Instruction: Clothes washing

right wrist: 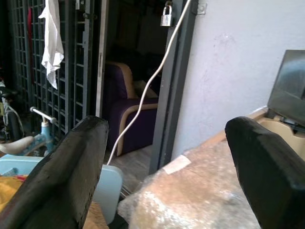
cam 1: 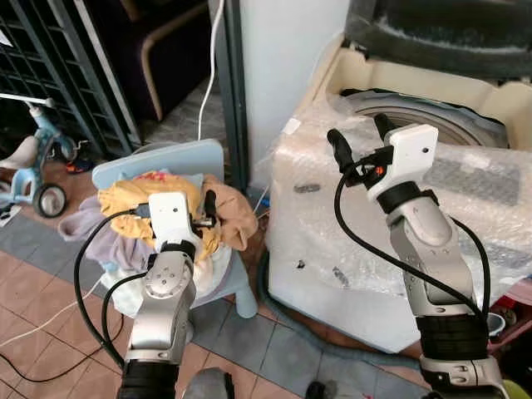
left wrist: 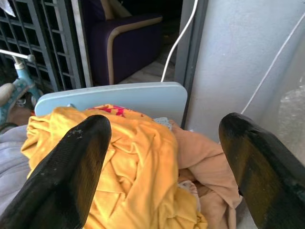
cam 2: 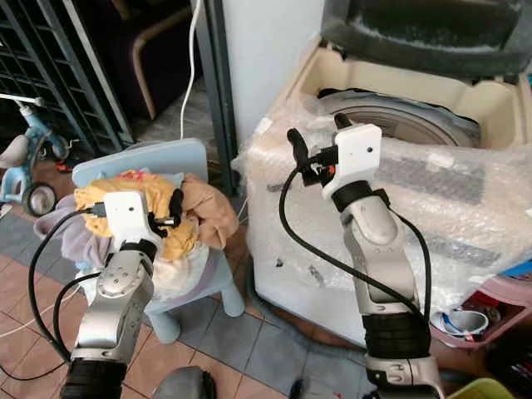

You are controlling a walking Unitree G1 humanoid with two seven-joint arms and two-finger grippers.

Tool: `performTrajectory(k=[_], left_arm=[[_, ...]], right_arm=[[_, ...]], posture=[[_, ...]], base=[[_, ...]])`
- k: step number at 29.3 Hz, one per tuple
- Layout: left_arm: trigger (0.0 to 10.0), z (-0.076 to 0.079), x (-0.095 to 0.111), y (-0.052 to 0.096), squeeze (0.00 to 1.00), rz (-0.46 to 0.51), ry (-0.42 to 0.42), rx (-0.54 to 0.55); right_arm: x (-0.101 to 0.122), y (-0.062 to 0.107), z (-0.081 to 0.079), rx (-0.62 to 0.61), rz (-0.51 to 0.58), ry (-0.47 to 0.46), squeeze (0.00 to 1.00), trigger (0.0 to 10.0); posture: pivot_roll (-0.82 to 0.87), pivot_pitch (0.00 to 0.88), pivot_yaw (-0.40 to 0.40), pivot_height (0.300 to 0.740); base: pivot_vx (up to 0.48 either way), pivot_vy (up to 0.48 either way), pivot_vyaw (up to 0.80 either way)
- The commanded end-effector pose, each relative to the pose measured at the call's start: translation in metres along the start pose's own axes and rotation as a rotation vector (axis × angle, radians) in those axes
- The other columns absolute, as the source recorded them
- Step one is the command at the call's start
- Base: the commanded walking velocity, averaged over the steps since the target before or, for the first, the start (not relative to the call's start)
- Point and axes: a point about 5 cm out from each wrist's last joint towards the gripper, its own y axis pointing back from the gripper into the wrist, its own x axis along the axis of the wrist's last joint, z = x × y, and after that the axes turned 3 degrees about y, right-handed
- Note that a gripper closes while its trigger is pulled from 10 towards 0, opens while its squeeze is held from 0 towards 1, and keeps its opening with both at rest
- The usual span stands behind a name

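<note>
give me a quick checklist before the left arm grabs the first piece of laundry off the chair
1. Left end effector open: ok.
2. Left end effector lined up over the yellow garment: ok.
3. Clothes pile sits on the blue chair: ok.
4. Washing machine lid up, drum exposed: ok.
5. Right end effector open and holding nothing, above the machine's wrapped edge: ok.
6. Drum empty: cannot tell.
</note>
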Motion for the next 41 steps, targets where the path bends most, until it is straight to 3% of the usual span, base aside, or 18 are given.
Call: performTrajectory(k=[1,10,12,13,14,15,24,41], left_arm=[[10.0,-0.004,0.0,0.001,0.0,-0.007,0.008,0.023],[10.0,-0.003,0.004,0.002,0.0,0.03,-0.018,0.009],[10.0,-0.002,0.005,0.004,0.0,0.039,-0.016,0.001],[10.0,-0.002,0.005,0.004,0.0,0.039,-0.016,0.001],[10.0,-0.002,0.006,0.004,0.0,0.039,-0.017,0.002],[10.0,-0.003,0.006,0.004,0.0,0.04,-0.019,0.007],[10.0,-0.01,0.007,0.01,0.0,0.047,-0.045,0.018],[10.0,-0.015,0.007,0.012,0.0,0.016,-0.048,0.027]], right_arm=[[0.005,0.0,-0.006,0.017,0.011,-0.005,1.0,10.0],[0.002,-0.002,-0.016,0.048,-0.036,0.004,1.0,10.0],[-0.017,0.004,-0.02,0.053,-0.145,-0.013,1.0,10.0],[-0.017,0.004,-0.02,0.053,-0.145,-0.013,1.0,10.0],[-0.022,0.005,-0.021,0.054,-0.175,-0.007,0.85,10.0],[-0.036,0.011,-0.024,0.056,-0.256,0.001,0.0,10.0],[-0.062,0.028,-0.038,0.084,-0.386,0.016,0.0,10.0],[-0.069,0.027,-0.048,0.132,-0.425,0.001,0.0,10.0]], posture=[[-0.03,0.04,0.026,0.74],[-0.02,0.045,0.02,0.74],[-0.02,0.047,0.02,0.74],[-0.02,0.047,0.02,0.74],[-0.02,0.053,0.02,0.74],[-0.02,0.056,0.02,0.74],[0.0,0.08,0.029,0.74],[0.01,0.091,0.046,0.74]], base=[[0.0,0.48,0.8],[0.0,0.107,0.24],[0.0,0.0,0.0],[0.0,0.0,0.0],[0.0,0.0,0.0],[0.0,0.0,0.0],[0.152,0.0,0.0],[0.436,0.032,0.05]])
